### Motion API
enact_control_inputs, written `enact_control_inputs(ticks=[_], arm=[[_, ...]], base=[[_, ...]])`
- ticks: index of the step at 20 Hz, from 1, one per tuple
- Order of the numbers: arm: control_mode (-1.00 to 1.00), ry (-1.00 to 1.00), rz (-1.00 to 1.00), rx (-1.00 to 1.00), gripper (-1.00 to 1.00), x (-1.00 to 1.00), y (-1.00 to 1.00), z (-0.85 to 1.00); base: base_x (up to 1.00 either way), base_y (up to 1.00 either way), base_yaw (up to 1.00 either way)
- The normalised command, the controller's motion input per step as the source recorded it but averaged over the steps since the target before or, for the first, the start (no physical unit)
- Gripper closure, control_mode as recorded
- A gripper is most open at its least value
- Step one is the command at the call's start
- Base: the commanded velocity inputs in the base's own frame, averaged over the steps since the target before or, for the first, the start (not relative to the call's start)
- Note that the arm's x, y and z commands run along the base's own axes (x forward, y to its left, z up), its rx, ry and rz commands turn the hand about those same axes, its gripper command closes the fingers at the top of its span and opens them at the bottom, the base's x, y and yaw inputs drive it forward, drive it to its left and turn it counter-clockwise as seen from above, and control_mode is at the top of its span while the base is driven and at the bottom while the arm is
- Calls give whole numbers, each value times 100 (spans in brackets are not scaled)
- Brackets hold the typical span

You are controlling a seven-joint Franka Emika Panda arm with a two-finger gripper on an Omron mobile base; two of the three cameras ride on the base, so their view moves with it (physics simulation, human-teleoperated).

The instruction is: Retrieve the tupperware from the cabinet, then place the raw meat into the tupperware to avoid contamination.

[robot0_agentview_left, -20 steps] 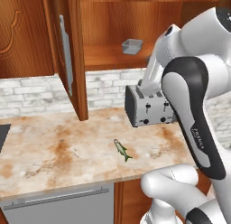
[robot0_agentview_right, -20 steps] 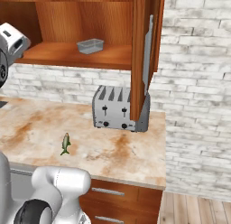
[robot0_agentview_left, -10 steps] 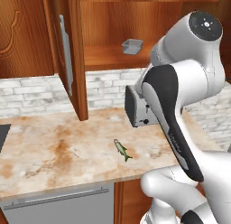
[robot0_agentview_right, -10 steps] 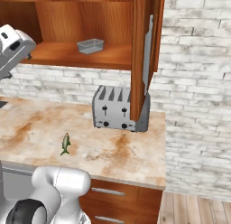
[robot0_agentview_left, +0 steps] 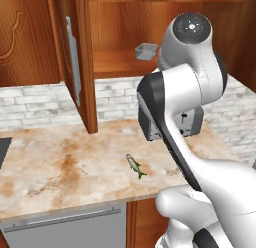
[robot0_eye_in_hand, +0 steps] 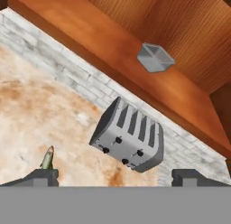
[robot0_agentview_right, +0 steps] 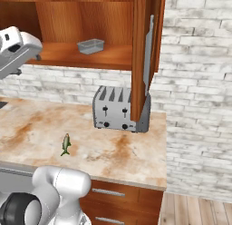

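**Open end effector facing the cabinet shelf, fish lying on the table**

The cabinet (robot0_agentview_left: 75, 67) is standing with both doors swung open, its long silver bar handles showing edge-on in the two base views. The tupperware (robot0_agentview_right: 90, 46), a small grey open-topped box, is sitting on the cabinet's lower shelf (robot0_agentview_right: 68, 56), toward the back and well above the table (robot0_agentview_right: 122, 151). In the hand view it (robot0_eye_in_hand: 155, 58) is appearing in the upper middle, upright on the same shelf.

The raw meat (robot0_agentview_left: 135, 166), a tiny slender fish with a pale head and dark green tail, is lying flat on the marbled table, in front of the toaster (robot0_agentview_right: 118, 109) and well apart from it. In the right base view the fish (robot0_agentview_right: 66, 144) is resting to the left of the toaster; in the hand view it (robot0_eye_in_hand: 47, 157) is lying just beside the left fingertip.

The end effector (robot0_eye_in_hand: 115, 178) is hanging in the air with its jaws spread wide and nothing between them, looking toward the toaster (robot0_eye_in_hand: 128, 135) and the shelf above it. The silver four-slot toaster is standing against the white brick wall (robot0_agentview_right: 195, 83), beneath the cabinet's right door. A grey metal-fronted appliance (robot0_agentview_left: 65, 227) is sitting under the table's front edge.
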Motion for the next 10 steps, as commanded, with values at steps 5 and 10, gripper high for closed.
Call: enact_control_inputs(ticks=[5, 10], arm=[[-100, -1, -13, 5, -100, 23, -17, -5], [-100, -6, -2, 0, -100, 25, -6, 0]], base=[[0, 0, 0], [0, 0, 0]])
